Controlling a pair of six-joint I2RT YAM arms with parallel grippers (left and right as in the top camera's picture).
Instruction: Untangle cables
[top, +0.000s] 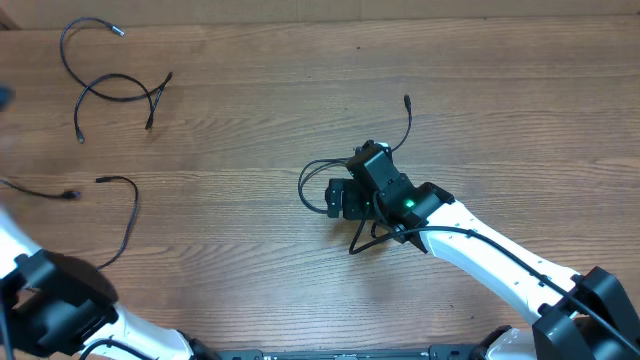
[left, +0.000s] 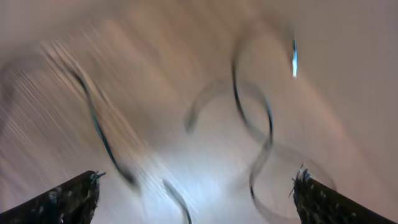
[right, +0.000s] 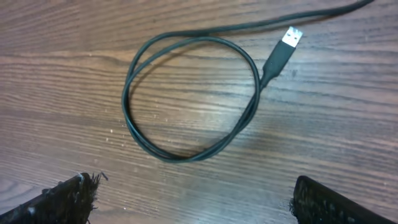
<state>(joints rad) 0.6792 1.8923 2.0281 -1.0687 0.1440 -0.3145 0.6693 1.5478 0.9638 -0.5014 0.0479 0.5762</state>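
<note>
A black cable (top: 305, 185) lies at the table's middle in a small loop, its tail running up to a plug (top: 407, 100). My right gripper (top: 345, 198) hovers over it, open and empty. In the right wrist view the loop (right: 180, 157) lies just ahead of the spread fingers (right: 193, 199), with a silver USB plug (right: 292, 36) at the upper right. A second black cable (top: 110, 88) curls at the far left, and a third (top: 128, 215) lies below it. The left wrist view is motion-blurred: dark cable curves (left: 267, 124) ahead of my open, empty left gripper (left: 196, 193).
The wooden table (top: 240, 130) fills the view. My left arm (top: 55, 300) sits at the lower left corner and my right arm (top: 500, 265) reaches in from the lower right.
</note>
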